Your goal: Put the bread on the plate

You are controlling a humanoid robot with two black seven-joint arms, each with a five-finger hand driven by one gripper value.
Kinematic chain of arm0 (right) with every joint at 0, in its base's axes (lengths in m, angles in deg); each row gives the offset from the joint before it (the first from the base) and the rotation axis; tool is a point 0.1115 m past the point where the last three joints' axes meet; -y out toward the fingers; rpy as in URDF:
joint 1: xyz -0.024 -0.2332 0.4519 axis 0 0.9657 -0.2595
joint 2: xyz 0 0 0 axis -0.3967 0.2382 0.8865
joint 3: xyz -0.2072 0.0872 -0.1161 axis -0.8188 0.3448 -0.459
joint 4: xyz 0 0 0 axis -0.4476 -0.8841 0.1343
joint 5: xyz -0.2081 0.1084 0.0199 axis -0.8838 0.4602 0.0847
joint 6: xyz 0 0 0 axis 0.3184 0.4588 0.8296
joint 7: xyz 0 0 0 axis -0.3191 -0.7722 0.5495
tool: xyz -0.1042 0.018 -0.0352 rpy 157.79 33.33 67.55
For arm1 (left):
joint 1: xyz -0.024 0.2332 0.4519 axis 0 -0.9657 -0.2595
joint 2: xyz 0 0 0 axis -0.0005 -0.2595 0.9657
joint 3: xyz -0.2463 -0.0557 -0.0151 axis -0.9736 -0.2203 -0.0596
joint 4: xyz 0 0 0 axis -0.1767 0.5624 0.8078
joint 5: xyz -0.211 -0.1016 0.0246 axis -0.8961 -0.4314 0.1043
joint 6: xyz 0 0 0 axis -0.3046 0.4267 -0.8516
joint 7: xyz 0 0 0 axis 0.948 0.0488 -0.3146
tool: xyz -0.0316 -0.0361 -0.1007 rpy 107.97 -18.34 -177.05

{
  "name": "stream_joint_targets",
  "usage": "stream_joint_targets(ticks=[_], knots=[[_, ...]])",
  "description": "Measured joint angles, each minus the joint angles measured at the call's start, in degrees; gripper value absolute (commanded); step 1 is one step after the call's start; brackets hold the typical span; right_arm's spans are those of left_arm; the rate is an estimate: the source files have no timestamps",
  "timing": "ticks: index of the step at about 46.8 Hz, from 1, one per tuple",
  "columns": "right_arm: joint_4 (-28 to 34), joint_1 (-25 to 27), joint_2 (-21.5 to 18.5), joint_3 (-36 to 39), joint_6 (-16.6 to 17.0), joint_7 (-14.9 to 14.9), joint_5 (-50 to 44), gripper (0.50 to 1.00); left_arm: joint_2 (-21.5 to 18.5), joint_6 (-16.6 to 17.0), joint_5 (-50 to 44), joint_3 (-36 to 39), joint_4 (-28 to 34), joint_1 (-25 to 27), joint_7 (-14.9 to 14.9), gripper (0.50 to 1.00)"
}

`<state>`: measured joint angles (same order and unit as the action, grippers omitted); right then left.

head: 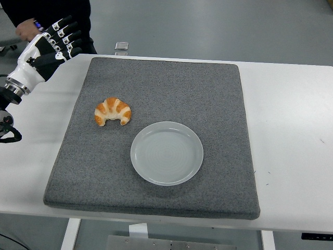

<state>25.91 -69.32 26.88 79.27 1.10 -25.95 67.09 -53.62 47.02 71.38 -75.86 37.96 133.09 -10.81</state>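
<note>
While the croissant lay on the grey mat, just up and left of the empty plate, your left hand hovered at the table's far left corner, fingers spread and holding nothing, probably poised for the reach. The bread sat near the plate, so the carry looked short. Your right arm was out of view, and a person stood cut off at the top.

Croissant lies on grey mat, just beside empty plate, not touching. Left hand raised at the table's far-left corner, fingers spread, holding nothing.
</note>
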Motion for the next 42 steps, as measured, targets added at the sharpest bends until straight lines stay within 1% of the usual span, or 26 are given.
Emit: stream_joint_targets(ticks=[18,21,28,30,34,38,42], knots=[[-0.02,0.02,0.0,0.0,0.0,0.02,0.0,0.93,0.09,-0.01,-0.07,0.0,0.0,-0.14,0.0,0.996],[-0.02,-0.01,0.0,0.0,0.01,0.03,0.0,0.93,0.66,-0.01,-0.36,-0.2,-0.24,-0.14,0.0,0.996],[-0.01,-0.02,0.0,0.0,0.02,0.01,0.02,0.93,3.27,-0.23,-0.26,-0.37,-4.69,-0.18,0.0,0.996],[-0.01,-0.03,0.0,-0.01,0.01,0.0,0.03,0.93,3.81,-0.68,-0.22,-0.42,-5.9,-0.18,0.0,0.996],[-0.01,0.01,0.0,-0.03,0.02,-0.02,0.05,0.93,4.11,-2.9,-0.18,-0.45,-7.86,-0.17,0.0,0.996],[-0.02,0.01,0.0,-0.07,0.03,-0.01,0.06,0.93,4.13,-5.32,-0.25,-0.45,-8.53,-0.16,0.0,0.996],[-0.03,0.02,0.0,-0.07,0.04,0.0,0.08,0.93,4.13,-6.49,-0.68,-0.45,-8.61,-0.16,0.0,0.996]])
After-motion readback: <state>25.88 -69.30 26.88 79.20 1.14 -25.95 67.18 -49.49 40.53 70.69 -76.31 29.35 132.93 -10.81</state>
